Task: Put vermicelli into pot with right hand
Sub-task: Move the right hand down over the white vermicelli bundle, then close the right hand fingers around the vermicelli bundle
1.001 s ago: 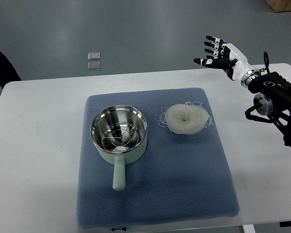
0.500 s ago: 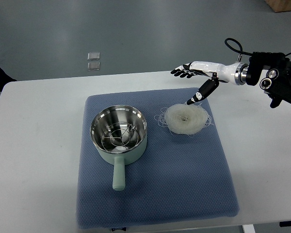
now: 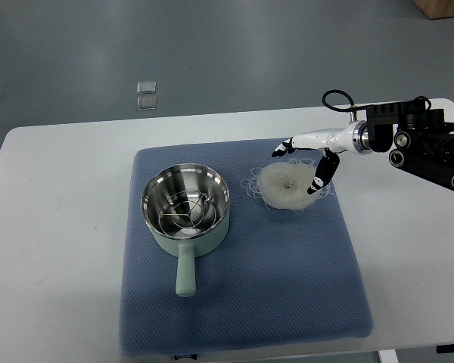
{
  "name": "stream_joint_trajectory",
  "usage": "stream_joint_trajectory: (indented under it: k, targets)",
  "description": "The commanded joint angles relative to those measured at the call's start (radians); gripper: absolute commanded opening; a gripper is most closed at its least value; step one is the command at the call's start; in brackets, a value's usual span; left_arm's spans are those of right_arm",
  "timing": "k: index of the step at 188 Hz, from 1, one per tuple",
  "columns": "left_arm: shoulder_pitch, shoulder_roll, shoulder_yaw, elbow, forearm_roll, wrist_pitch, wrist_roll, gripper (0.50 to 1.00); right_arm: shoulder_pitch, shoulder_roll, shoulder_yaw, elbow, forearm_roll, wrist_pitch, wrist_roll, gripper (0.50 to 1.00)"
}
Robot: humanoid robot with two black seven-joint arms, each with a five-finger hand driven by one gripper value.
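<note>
A round nest of white vermicelli lies on the blue mat, right of the pot. The pale green pot has a steel inside with a wire rack, and its handle points toward me. My right hand reaches in from the right and sits over the far right side of the vermicelli. Its fingers are spread along the nest's far edge and its thumb rests at the right edge. The hand grips nothing. The left arm is out of view.
The mat lies on a white table. Two small clear squares lie on the grey floor beyond the table's far edge. The right forearm and its cable hang over the table's right side.
My right hand has swung from the table's far right corner leftward and down onto the vermicelli, turning palm down. Pot and vermicelli have not moved.
</note>
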Motion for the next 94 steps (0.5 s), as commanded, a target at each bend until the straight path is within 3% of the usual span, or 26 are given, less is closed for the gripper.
stream_joint_trajectory:
  k: [1, 41, 63, 75, 83, 91, 94]
  targets:
    - [0.000, 0.000, 0.000, -0.001, 0.003, -0.001, 0.000, 1.000, 0.001, 0.016, -0.019, 0.000, 0.000, -0.007, -0.001, 0.921]
    - [-0.001, 0.000, 0.001, -0.001, 0.006, -0.001, 0.000, 1.000, 0.001, 0.023, -0.068, 0.000, -0.005, -0.009, -0.001, 0.919]
    - [0.000, 0.000, 0.001, -0.001, 0.004, -0.003, 0.000, 1.000, 0.002, 0.037, -0.074, -0.006, -0.022, -0.010, -0.001, 0.893]
    - [-0.001, 0.000, 0.001, 0.000, 0.006, -0.003, 0.000, 1.000, 0.002, 0.042, -0.074, -0.009, -0.031, -0.010, -0.001, 0.848]
    - [0.000, 0.000, 0.001, -0.001, 0.006, -0.003, 0.000, 1.000, 0.001, 0.043, -0.075, -0.009, -0.036, -0.010, -0.001, 0.791]
    - [-0.001, 0.000, 0.001, 0.000, 0.006, -0.001, 0.000, 1.000, 0.001, 0.045, -0.075, -0.011, -0.045, -0.010, -0.001, 0.678]
    - [-0.001, 0.000, 0.001, 0.000, 0.006, -0.003, 0.000, 1.000, 0.001, 0.045, -0.074, -0.012, -0.050, -0.012, -0.001, 0.615]
